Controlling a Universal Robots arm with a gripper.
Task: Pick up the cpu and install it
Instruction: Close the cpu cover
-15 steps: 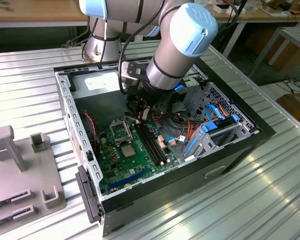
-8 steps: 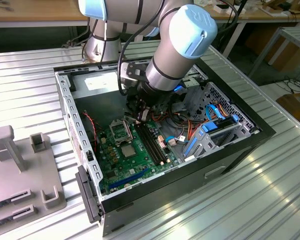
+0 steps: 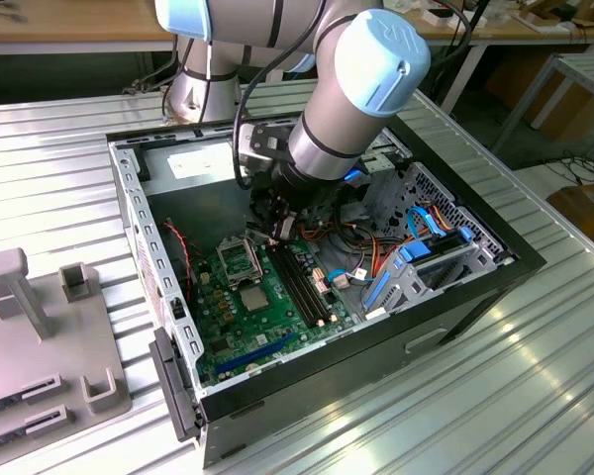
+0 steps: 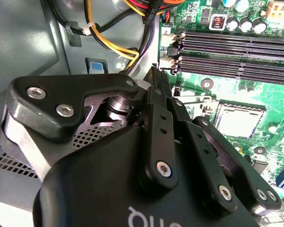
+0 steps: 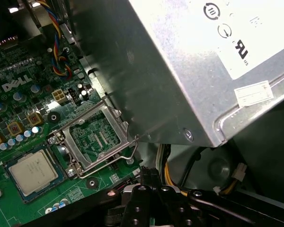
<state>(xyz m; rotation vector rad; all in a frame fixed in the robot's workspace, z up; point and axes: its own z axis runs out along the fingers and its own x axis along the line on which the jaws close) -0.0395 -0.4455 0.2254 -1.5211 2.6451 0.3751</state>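
An open computer case sits beside a grey fixture.

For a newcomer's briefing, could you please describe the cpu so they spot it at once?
Inside the open computer case, find the green motherboard. The cpu lies flat beside the open metal frame; it alone is a plain silver square.

A silver-grey cpu with a greenish rim lies on the green motherboard, beside a black gripper.
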